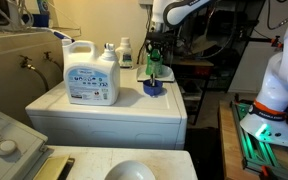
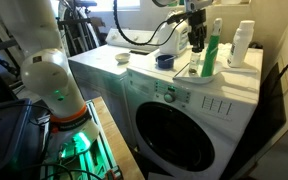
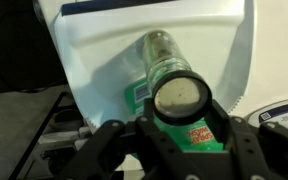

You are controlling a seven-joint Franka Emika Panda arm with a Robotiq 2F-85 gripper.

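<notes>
My gripper [image 3: 180, 140] is shut on a small clear bottle [image 3: 169, 75] with a pale round cap, and the fingers press it from both sides. In both exterior views the gripper [image 1: 154, 52] [image 2: 197, 38] comes down from above onto the bottle [image 1: 152, 68] [image 2: 210, 55], which stands upright over the white washing machine top [image 1: 104, 108] [image 2: 144, 72]. I cannot tell whether the bottle's base touches the surface. A blue bowl [image 1: 154, 89] [image 2: 165, 61] sits close beside it.
A large white detergent jug [image 1: 92, 75] stands on the machine top, with a small white bottle [image 1: 125, 52] [image 2: 242, 45] near the wall. The robot base [image 2: 63, 141] with green light stands on metal rails beside the washer door [image 2: 174, 135].
</notes>
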